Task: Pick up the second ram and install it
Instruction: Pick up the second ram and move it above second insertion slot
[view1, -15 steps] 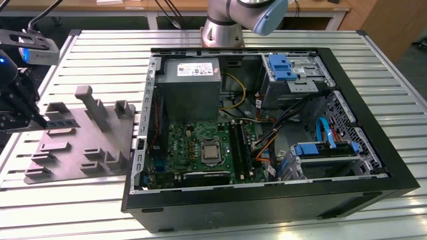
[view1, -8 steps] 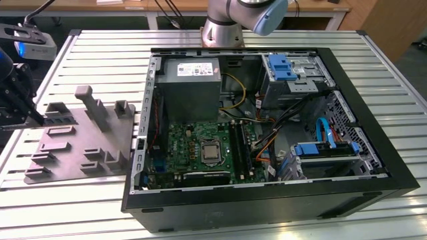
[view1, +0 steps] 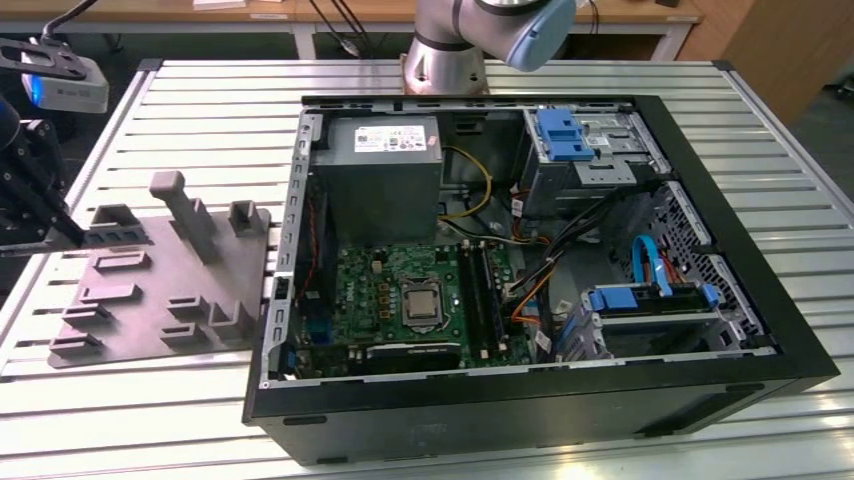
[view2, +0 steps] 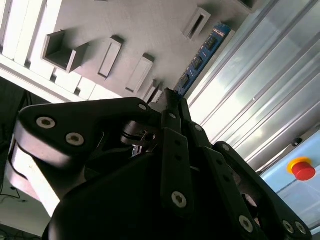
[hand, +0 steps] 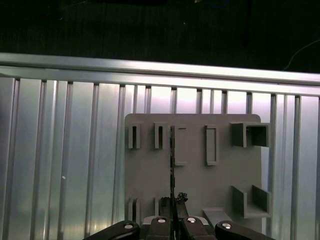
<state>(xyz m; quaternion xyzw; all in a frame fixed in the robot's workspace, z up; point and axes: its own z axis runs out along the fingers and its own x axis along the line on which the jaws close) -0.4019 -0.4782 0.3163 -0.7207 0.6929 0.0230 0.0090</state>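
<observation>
We see the fingers (view2: 172, 107) drawn narrow, their tips all but together. The second ram (view2: 205, 52) runs out from between them, so we judge it clamped rather than merely touched. Its chips and bluish marks face the second wrist view. In the first wrist view the gripper (hand: 174, 201) holds it edge-on, a thin dark line in front of the grey fixture plate (hand: 192, 185). We cannot tell whether its far end is already free of the plate's upright blocks (hand: 134, 136).

In the exterior view the plate sits on the slatted worktop (view1: 187, 110), to the exterior view's left of the open computer case (view1: 534, 400). It is well apart from the motherboard slots (view1: 478, 290).

To do this lift well, we would want the pads square on the flat faces. The grip should be firm enough that the stick cannot swing, yet light enough to spare the chips. We would draw it straight out with no twist, so that no edge catches a block.
</observation>
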